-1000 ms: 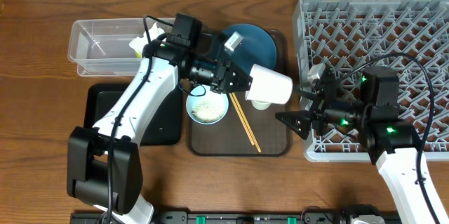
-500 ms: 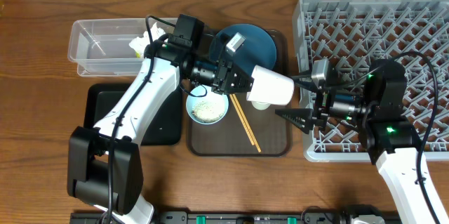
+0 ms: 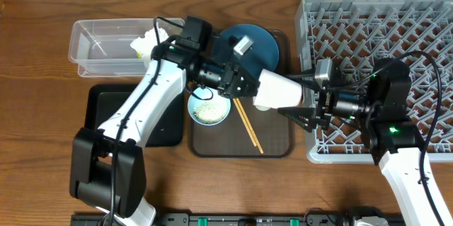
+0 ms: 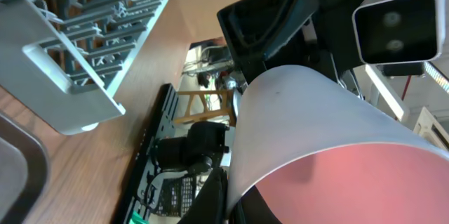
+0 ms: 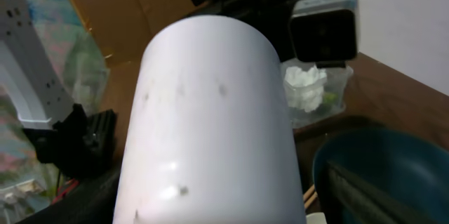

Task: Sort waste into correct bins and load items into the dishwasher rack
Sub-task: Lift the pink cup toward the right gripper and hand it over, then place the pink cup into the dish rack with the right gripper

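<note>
One cup (image 3: 272,88), seemingly nearer right hand (image 3: 287,93)

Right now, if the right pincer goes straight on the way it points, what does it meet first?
The cup, which the left pincer holds out sideways. Its base seems to sit between the right pincer's open jaws, though depth is unclear.

Robotics lab (arms (image 3: 152,91) on wooden table (image 3: 35,56))
</note>
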You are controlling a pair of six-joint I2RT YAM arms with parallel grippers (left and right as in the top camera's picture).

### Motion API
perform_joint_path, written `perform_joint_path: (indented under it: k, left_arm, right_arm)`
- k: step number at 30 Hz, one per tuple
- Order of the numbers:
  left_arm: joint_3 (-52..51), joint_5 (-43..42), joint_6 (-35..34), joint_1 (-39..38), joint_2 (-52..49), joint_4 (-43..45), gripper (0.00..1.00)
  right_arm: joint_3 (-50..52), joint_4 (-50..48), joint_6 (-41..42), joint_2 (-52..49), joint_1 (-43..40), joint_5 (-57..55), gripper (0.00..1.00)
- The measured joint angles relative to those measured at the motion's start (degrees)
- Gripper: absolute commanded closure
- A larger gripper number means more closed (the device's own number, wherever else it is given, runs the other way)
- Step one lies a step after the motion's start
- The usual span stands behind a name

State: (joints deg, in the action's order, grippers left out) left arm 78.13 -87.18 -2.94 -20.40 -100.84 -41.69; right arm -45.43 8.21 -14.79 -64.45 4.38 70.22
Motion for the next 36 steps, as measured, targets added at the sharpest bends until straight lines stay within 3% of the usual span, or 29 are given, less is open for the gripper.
perform_joint_path:
  k: [11,15,21,22,28,31,33,36]
  left_arm:
    - [0.00,-0.09,0.00,-0.33,0.00,0.04,0.94]
    - [0.00,-0.07,0.02,-0.33,0.00,0.09,0.93]
    - [0.00,1.14,0.13,-0.72,0.00,0.04,0.83]
    - [0.00,2.03,0.07,-0.83,0.00,0.02,0.74]
    - [0.00,13.33,-0.02,-1.03,0.00,-0.94,0.59]
    - [0.00,22.49,-0.46,-0.48,0.00,-3.28,0.53]
    - [0.00,29.49,-1.09,0.59,0.02,-6.08,0.51]
    - [-0.02,40.65,-1.62,3.08,0.48,-10.67,0.50]
  right_arm:
    - [0.00,-0.44,-0.02,0.00,0.00,1.62,0.39]
    - [0.00,-0.39,0.02,0.00,0.00,1.79,0.41]
    - [0.00,0.72,0.04,0.00,0.00,0.79,0.41]
    - [0.00,1.42,0.04,0.00,0.00,0.57,0.42]
    - [-0.11,8.94,0.98,0.00,0.00,-4.22,0.51]
    - [-0.11,12.63,2.54,-0.02,0.00,-10.08,0.53]
    - [-0.11,14.47,3.82,-0.02,-0.02,-14.19,0.61]
    - [-0.31,16.68,5.88,-0.02,-0.24,-19.37,0.61]
